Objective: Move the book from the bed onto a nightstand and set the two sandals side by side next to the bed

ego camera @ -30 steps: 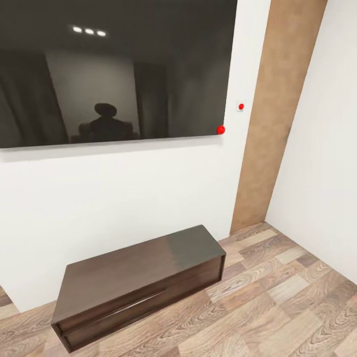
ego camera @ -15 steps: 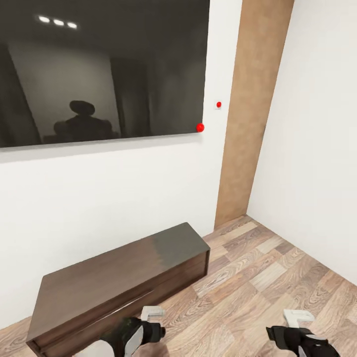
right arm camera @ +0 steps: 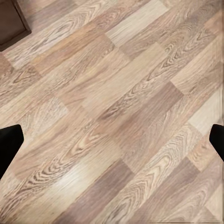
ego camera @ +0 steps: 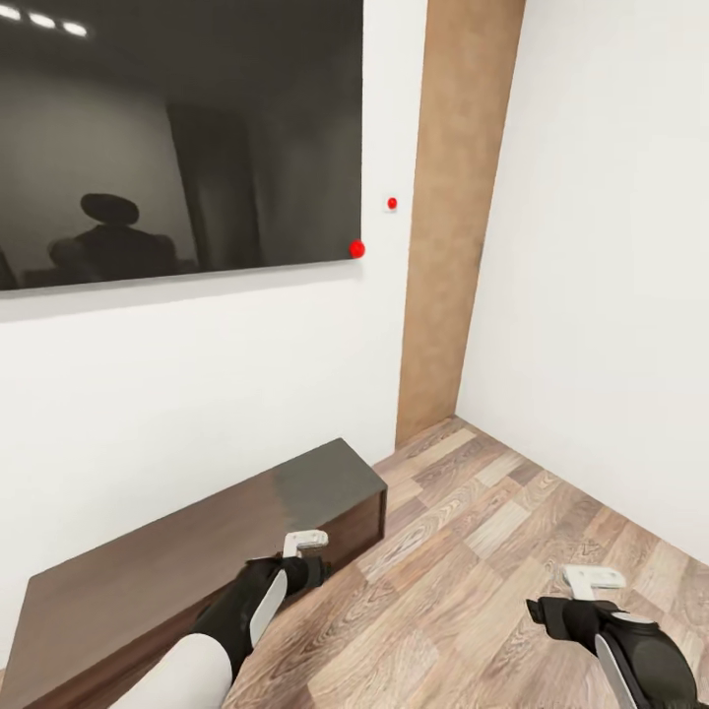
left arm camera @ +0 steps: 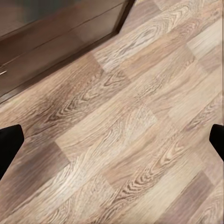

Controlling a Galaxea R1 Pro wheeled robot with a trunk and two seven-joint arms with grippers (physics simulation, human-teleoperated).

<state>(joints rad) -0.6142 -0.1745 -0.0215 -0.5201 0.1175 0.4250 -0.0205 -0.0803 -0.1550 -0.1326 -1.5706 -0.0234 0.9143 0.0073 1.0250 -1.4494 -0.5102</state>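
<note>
The robot faces a white wall (ego camera: 197,384) carrying one large dark screen (ego camera: 177,138), with a red dot (ego camera: 356,249) at its lower right corner and a second, smaller red dot (ego camera: 392,203) on the wall just to the right. One long, low dark-brown cabinet (ego camera: 197,537) stands against that wall, its long axis running from near left to far right. A tan panel (ego camera: 453,217) fills the room corner. The left gripper (ego camera: 303,544) hovers just off the cabinet's right end, above the wood floor (ego camera: 473,551). The right gripper (ego camera: 591,579) hangs over bare floor to the right. In both wrist views, the dark fingertips (left arm camera: 9,144) (right arm camera: 9,142) sit at opposite edges, so both grippers are spread wide and hold nothing.
</note>
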